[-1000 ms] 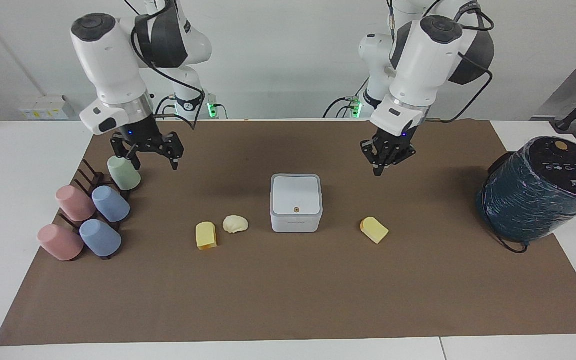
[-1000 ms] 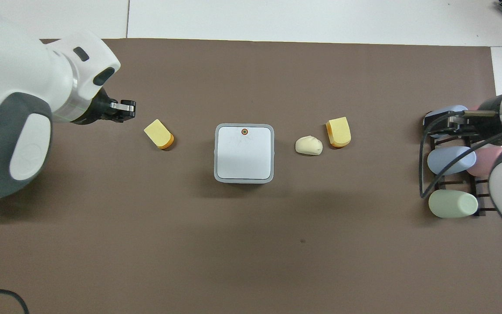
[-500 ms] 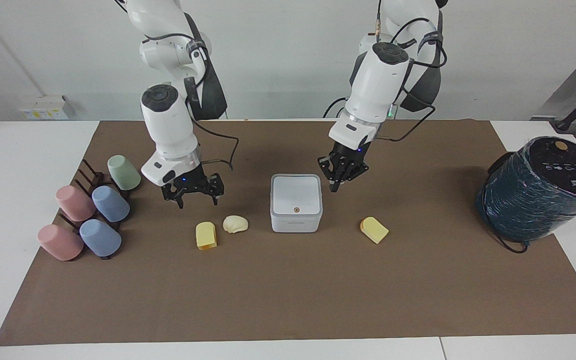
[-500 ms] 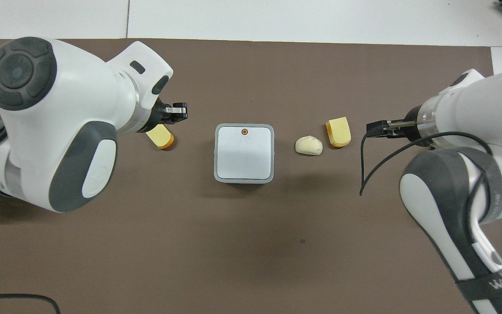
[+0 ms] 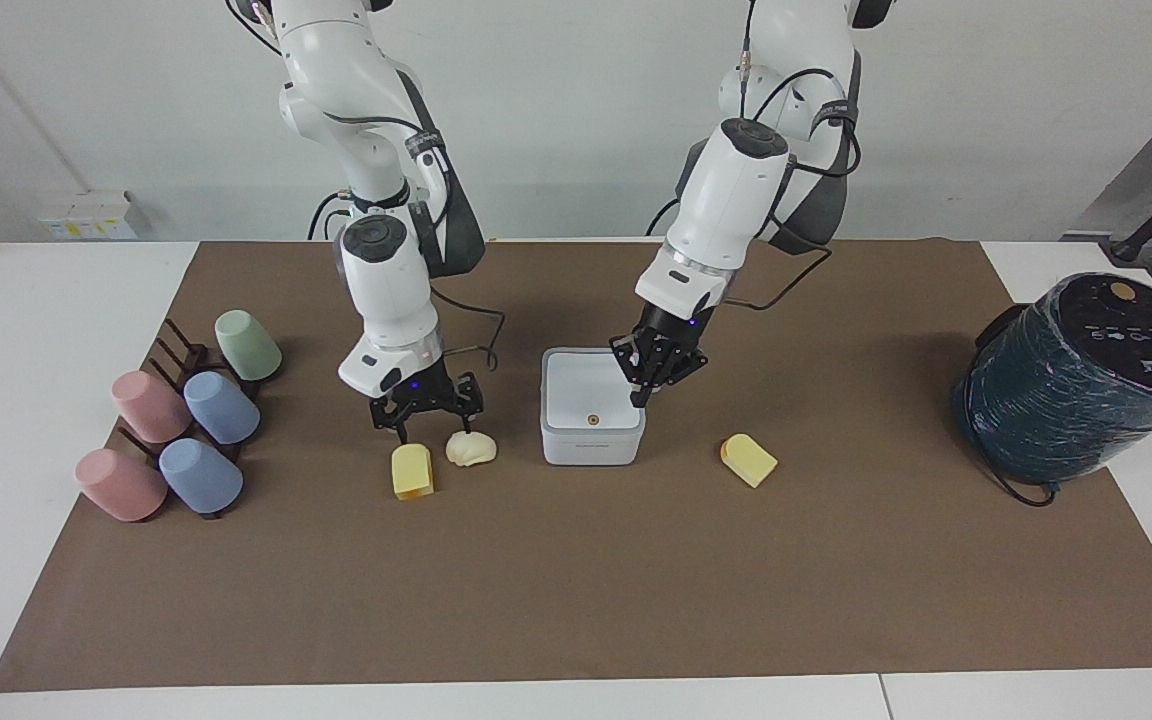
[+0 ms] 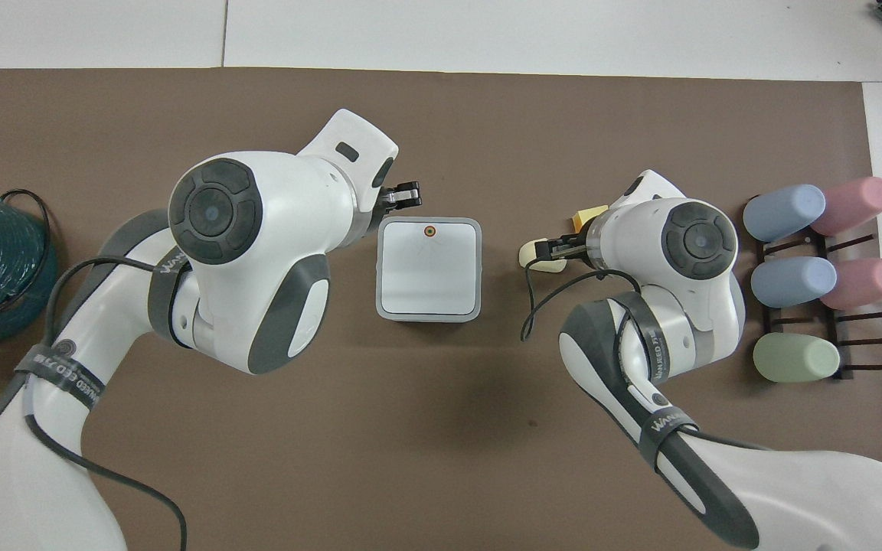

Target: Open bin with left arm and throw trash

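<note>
Bin [image 5: 592, 408], lid down, is sitting mid-surface between the trash pieces while I am hovering my left hand [image 5: 644, 391], seemingly pinched empty, over its edge to press it open, and my spread right hand [image 5: 427, 423] is waiting above the cream lump [image 5: 471, 448].

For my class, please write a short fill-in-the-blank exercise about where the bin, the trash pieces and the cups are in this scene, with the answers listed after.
1. The lid of the white bin is ____.
2. The number of trash pieces lying on the brown mat is ____.
3. The right gripper hangs over the cream lump and a piece coloured ____.
4. The cup on the rack nearest the robots is coloured ____.

Missing words: shut; three; yellow; green
</note>
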Controlling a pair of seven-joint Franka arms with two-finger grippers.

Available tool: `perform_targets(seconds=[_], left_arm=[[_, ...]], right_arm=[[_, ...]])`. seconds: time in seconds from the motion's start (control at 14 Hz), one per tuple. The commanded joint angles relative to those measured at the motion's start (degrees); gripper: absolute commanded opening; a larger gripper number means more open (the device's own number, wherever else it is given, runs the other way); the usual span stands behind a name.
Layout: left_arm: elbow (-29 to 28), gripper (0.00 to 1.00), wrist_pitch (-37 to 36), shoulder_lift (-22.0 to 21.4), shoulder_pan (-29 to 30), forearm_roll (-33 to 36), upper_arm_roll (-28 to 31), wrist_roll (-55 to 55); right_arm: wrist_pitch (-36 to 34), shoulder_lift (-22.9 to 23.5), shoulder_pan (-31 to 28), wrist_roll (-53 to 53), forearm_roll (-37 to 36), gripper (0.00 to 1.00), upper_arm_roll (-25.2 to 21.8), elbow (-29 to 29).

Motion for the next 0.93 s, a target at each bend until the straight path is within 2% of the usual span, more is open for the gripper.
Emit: perform_targets(seconds=[0.0, 0.14, 0.57, 0.71, 0.86], left_arm=[[-0.9, 0.0, 4.1, 2.2, -1.9, -1.1, 0.9, -1.2], [-0.8, 0.0, 6.1, 3.6, -2.5, -1.2, 0.9, -1.2], [-1.5, 0.0, 5.3, 4.2, -4.1, -1.2, 0.9, -1.9], [-2.5, 0.0, 4.3, 3.7, -4.8, -1.3, 0.9, -2.0], [-2.5, 0.0, 3.3, 3.6, -4.9, -1.2, 0.9, -2.0]], right_arm=[[8.5, 0.4, -0.2, -3.7, 0.8, 1.0, 0.1, -5.5], [11.1, 1.1, 1.0, -3.3, 0.8, 1.0, 0.1, -5.5], [11.7, 2.2, 1.4, -3.0, 0.8, 1.0, 0.1, -4.1], [16.2, 3.2, 2.7, -3.3, 0.8, 1.0, 0.1, -4.5], [16.7, 3.5, 3.2, -3.3, 0.8, 1.0, 0.1, -4.8]])
